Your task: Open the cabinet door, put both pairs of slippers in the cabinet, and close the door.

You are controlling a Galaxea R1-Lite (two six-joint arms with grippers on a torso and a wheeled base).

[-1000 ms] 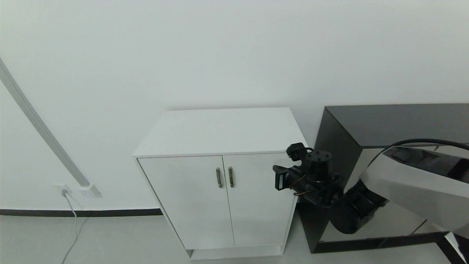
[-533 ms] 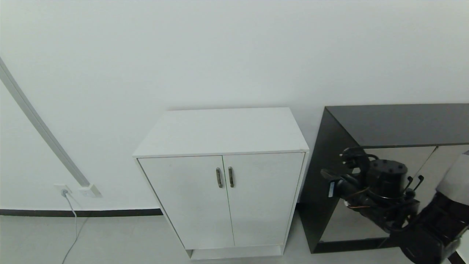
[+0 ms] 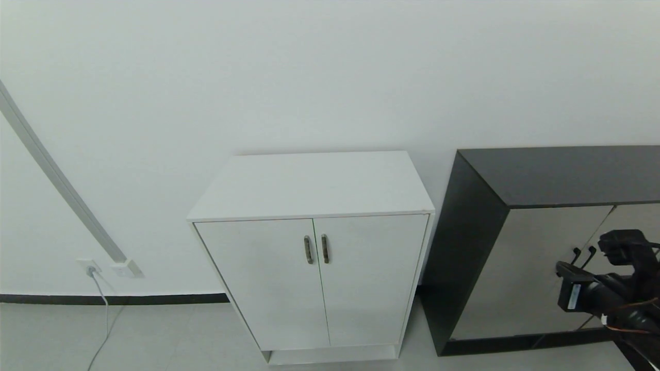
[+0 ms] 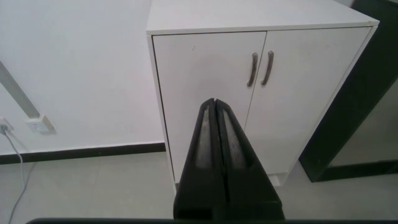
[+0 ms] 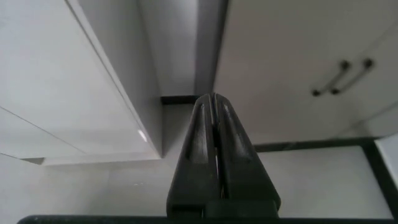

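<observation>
Shows the cabinet [image 3: 309,188] against the far wall, doors [image 3: 268,281] closed. Has the left claw [image 4: 214,106] pressed together and empty, facing those doors. Puts the right claw [image 5: 213,99] likewise closed, empty, at the right before a black unit [image 3: 515,175].

Grey floor [image 3: 154,335] — white cabinet [image 3: 289,263]; black sideboard [image 3: 474,242] just beside
</observation>
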